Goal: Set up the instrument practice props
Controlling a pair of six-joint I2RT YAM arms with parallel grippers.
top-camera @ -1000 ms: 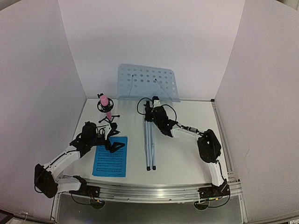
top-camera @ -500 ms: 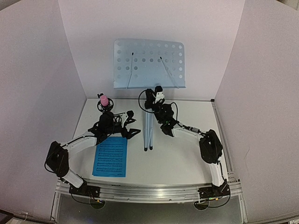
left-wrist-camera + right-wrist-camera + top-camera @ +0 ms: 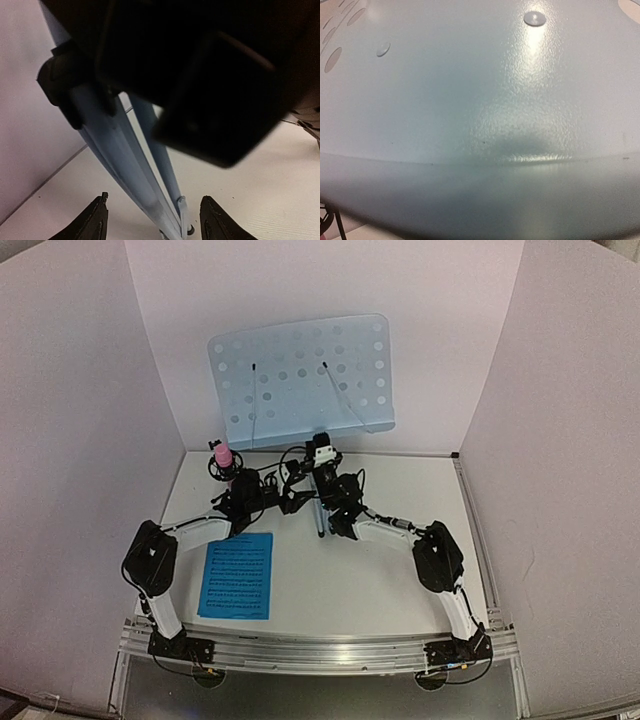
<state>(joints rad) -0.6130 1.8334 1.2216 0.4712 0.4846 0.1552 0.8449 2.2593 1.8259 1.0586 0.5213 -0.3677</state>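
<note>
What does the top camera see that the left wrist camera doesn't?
Only the top camera shows the music stand's holed desk, the blue music sheet and the pink microphone. Only the left wrist camera shows the left gripper tips standing apart on either side of the stand's folded legs. Both cameras show those legs.

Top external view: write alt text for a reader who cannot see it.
A pale blue perforated music stand stands upright at the back of a white table, its tripod legs folded, gripped below the desk by the right claw. The left claw is open around the legs; a blue music sheet lies front left, a pink microphone behind it.
</note>
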